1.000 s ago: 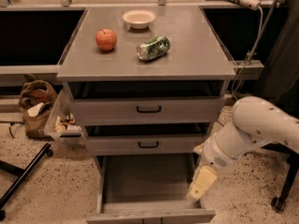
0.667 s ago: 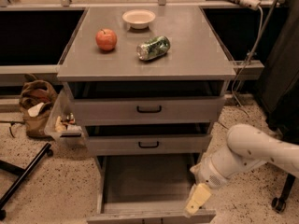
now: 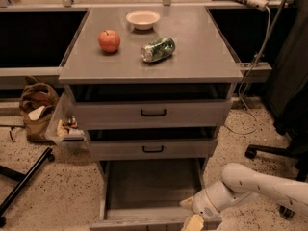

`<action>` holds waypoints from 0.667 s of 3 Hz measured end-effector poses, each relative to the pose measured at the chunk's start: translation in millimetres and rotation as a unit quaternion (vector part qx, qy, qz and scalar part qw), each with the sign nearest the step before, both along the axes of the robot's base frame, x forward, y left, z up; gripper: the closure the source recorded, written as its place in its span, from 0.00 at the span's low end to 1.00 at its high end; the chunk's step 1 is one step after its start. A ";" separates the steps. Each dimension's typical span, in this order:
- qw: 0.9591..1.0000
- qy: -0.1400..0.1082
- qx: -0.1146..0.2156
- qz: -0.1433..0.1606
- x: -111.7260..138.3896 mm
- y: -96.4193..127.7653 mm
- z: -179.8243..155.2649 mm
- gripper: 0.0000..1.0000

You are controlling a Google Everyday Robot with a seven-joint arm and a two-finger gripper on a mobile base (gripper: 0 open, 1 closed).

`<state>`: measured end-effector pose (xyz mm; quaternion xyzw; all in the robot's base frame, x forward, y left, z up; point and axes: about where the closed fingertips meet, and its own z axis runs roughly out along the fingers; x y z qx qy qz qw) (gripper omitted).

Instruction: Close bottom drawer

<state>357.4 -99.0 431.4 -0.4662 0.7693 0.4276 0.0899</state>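
Observation:
The bottom drawer (image 3: 151,189) is the lowest of three grey drawers and stands pulled far out, its flat grey tray empty. Its front panel (image 3: 139,223) is at the bottom edge of the view. My white arm reaches in from the right. My gripper (image 3: 193,219) is at the right end of that front panel, low in the view, with a pale fingertip (image 3: 193,223) showing. The two upper drawers with black bar handles (image 3: 153,112) sit slightly pulled out.
On the cabinet top (image 3: 192,64) lie a red apple (image 3: 109,41), a white bowl (image 3: 143,19) and a green can (image 3: 158,49) on its side. A brown bag (image 3: 36,109) and a small bin (image 3: 65,126) stand left. A chair base (image 3: 274,153) is right. A black leg (image 3: 24,184) crosses the floor left.
My arm and gripper have dropped lower and toward the front, from beside the drawer's right wall down to the right end of its front panel. The drawer has not visibly moved.

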 end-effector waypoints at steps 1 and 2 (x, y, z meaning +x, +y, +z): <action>1.000 0.000 0.000 0.000 0.0 0.0 0.0 0.00; 1.000 -0.001 -0.013 -0.021 -2.8 2.3 -19.6 0.00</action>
